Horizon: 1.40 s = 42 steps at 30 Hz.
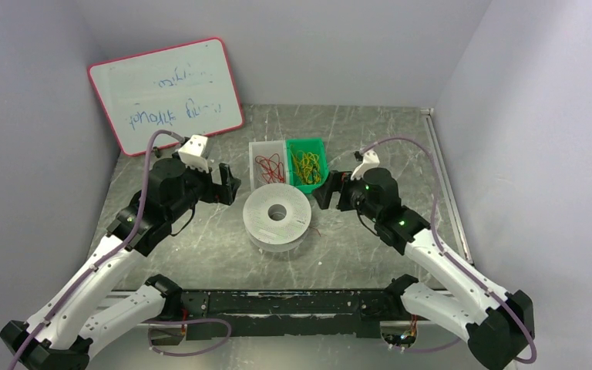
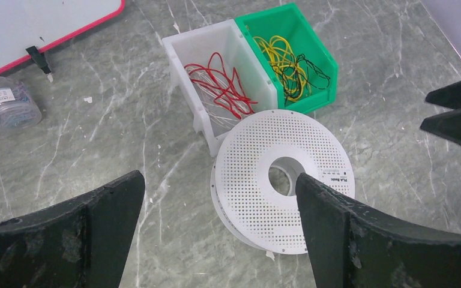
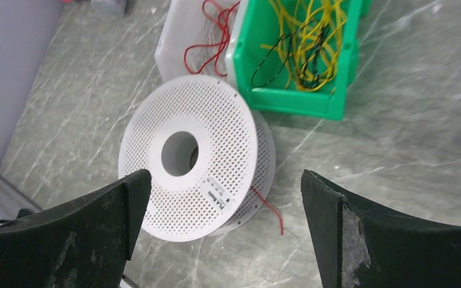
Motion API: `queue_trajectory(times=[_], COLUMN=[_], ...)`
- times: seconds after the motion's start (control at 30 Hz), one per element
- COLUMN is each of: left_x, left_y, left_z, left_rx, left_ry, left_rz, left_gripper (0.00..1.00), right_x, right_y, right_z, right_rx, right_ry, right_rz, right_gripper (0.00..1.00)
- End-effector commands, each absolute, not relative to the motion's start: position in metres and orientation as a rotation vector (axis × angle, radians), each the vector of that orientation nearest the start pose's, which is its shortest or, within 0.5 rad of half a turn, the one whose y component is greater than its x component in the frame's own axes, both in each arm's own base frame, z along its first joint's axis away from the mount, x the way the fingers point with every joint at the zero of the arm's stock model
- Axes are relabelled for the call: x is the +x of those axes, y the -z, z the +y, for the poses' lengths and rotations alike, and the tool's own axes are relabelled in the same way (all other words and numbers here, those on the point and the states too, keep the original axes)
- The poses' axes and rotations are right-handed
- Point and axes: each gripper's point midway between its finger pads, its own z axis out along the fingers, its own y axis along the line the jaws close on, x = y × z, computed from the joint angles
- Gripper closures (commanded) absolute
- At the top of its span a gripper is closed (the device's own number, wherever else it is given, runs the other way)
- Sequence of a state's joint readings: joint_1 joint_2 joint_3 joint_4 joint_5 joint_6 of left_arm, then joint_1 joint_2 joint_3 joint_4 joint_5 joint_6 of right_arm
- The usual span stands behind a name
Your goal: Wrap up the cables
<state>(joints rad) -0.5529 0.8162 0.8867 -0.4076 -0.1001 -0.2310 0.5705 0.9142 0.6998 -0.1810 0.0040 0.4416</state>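
Note:
A white perforated spool (image 1: 277,216) lies flat on the grey table between my grippers; it also shows in the left wrist view (image 2: 285,180) and the right wrist view (image 3: 189,159). A short red cable end (image 3: 270,210) sticks out from under its rim on the right side. More red cables (image 2: 222,90) lie in a white bin (image 1: 256,158). Yellow cables (image 2: 285,60), with a dark one among them, lie in a green bin (image 1: 321,146) beside it. My left gripper (image 1: 231,185) (image 2: 219,180) is open and empty, left of the spool. My right gripper (image 1: 320,196) (image 3: 225,177) is open and empty, right of it.
A red-framed whiteboard (image 1: 166,92) leans on the back left wall. A small clear jar (image 2: 9,102) stands near it. Grey walls close in three sides. A metal rail (image 1: 443,177) runs along the right table edge.

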Motion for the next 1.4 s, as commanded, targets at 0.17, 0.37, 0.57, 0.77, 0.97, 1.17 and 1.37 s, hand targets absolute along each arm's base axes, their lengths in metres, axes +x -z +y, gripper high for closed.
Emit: queue_trajectory(times=[0.17,0.37,0.57,0.77,0.97,1.17,1.37], left_x=[0.262,0.262,0.261,0.259,0.259,0.258,0.257], left_y=[-0.269,-0.270,-0.273,-0.275,-0.276,-0.277,-0.278], left_z=[-0.152,-0.150,-0.148,-0.147,-0.147,-0.147,-0.146], left_rx=[0.257,0.250,0.247,0.247,0.249,0.250,0.246], left_ry=[0.440,0.430,0.428,0.430,0.433,0.436,0.434], left_rz=[1.877,1.878,1.868,1.858,1.853,1.849,1.845], left_gripper=[0.00,0.01,0.01,0.01,0.01,0.00,0.01], right_x=[0.258,0.260,0.252,0.243,0.233,0.228,0.227], right_y=[-0.165,-0.132,-0.114,-0.096,-0.092,-0.095,-0.103], right_z=[0.231,0.237,0.254,0.263,0.280,0.291,0.291], right_rx=[-0.052,0.111,0.269,0.387,0.426,0.445,0.445], right_ry=[-0.911,-0.959,-1.153,-1.266,-1.362,-1.445,-1.469], right_rz=[2.100,2.206,2.224,2.244,2.237,2.196,2.156], right_gripper=[0.02,0.03,0.08,0.13,0.21,0.33,0.48])
